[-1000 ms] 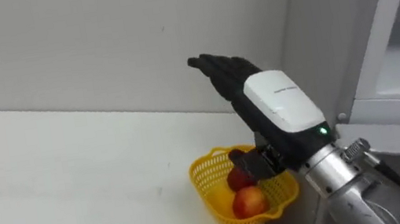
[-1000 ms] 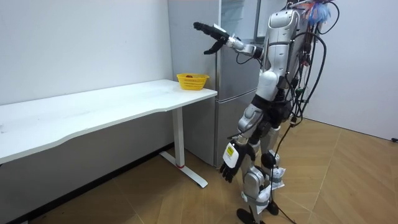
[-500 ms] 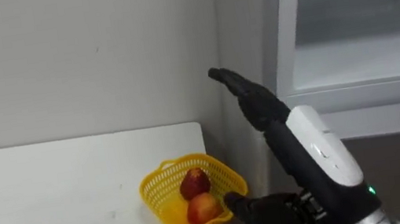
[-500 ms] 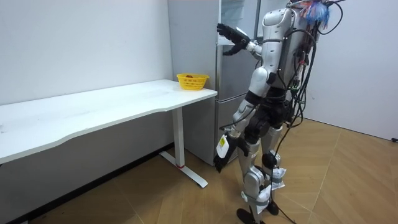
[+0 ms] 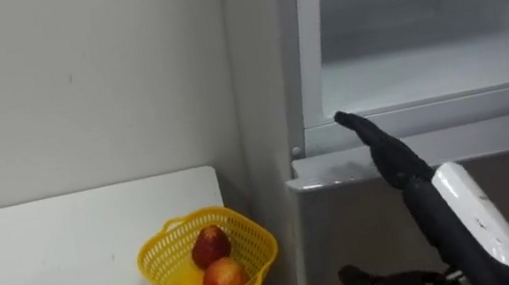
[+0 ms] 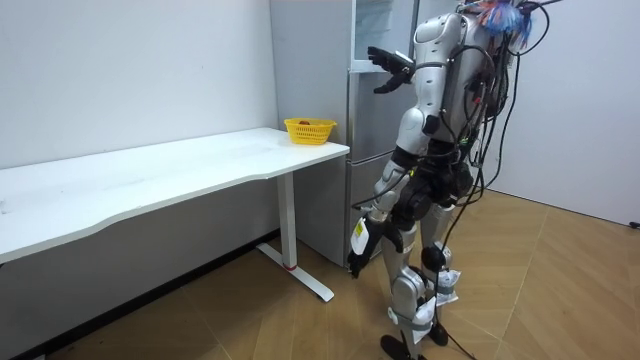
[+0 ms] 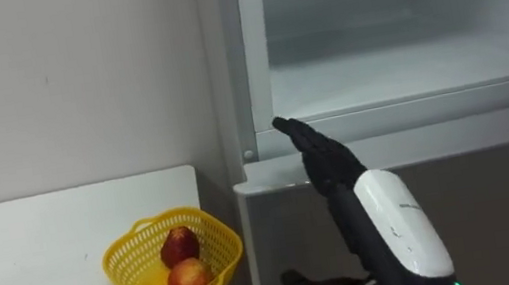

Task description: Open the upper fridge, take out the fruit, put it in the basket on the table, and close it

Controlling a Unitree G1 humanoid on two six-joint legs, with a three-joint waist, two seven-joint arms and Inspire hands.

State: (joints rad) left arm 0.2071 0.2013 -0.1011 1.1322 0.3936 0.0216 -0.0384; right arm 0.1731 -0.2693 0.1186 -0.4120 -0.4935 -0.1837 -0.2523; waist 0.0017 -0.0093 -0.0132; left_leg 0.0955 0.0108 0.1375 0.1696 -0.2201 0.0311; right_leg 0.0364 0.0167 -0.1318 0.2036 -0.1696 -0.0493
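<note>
The upper fridge compartment (image 5: 446, 68) stands open before me, its white shelf (image 7: 405, 69) lit inside. My right hand (image 5: 390, 155) is raised in front of the compartment's lower ledge, open with fingers straight and pointing up toward the shelf; it holds nothing and also shows as the right hand (image 7: 331, 169). In the room view I stand facing the fridge (image 6: 375, 100) with the right hand (image 6: 388, 62) lifted at its upper part. My left hand (image 6: 357, 256) hangs beside my thigh with relaxed fingers.
A yellow basket (image 5: 207, 266) holding two reddish fruits sits at the right corner of the white table (image 5: 49, 254), just left of the fridge. A grey wall runs behind the table (image 6: 150, 170). The wooden floor lies open behind me.
My view has swung right, from the table toward the fridge. The right hand has moved from above the basket to the open compartment's ledge. In the room view my body has turned toward the fridge.
</note>
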